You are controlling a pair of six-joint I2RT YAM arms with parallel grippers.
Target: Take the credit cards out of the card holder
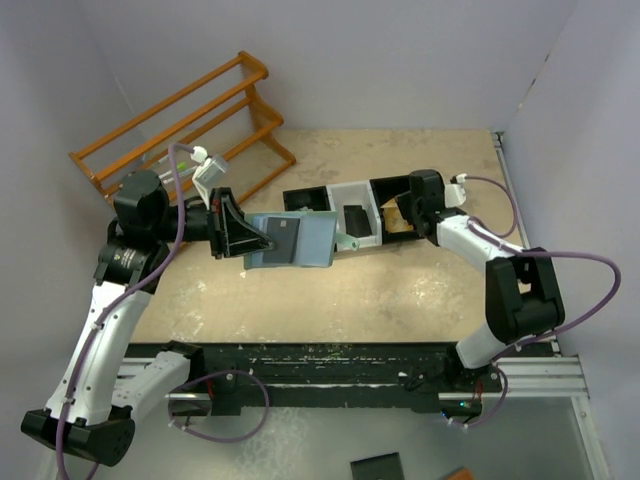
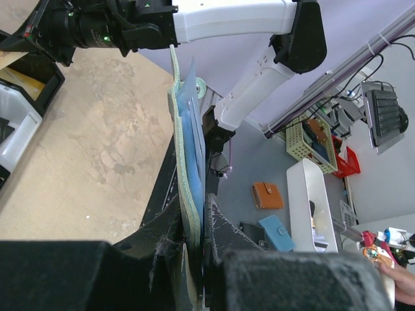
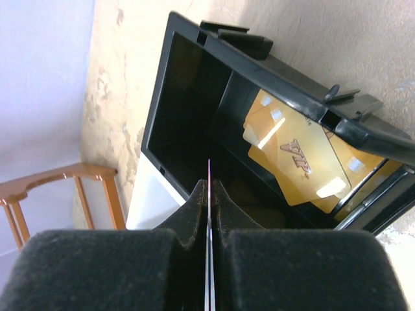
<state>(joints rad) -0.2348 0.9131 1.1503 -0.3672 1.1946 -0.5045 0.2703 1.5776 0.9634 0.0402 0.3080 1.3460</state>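
Observation:
My left gripper is shut on the card holder, held open above the table with its light blue inside up and a dark grey card in a slot. In the left wrist view the card holder stands edge-on between my fingers. My right gripper is shut on a thin credit card, seen edge-on, over the black right compartment of the bin tray. Two gold credit cards lie in that compartment. In the top view the right gripper is over the tray's right end.
The black-and-white three-compartment bin tray stands at mid-table behind the card holder. A wooden rack stands at the back left. Walls close in the table at the back and right. Wallets and a white bin lie on the floor beyond the table.

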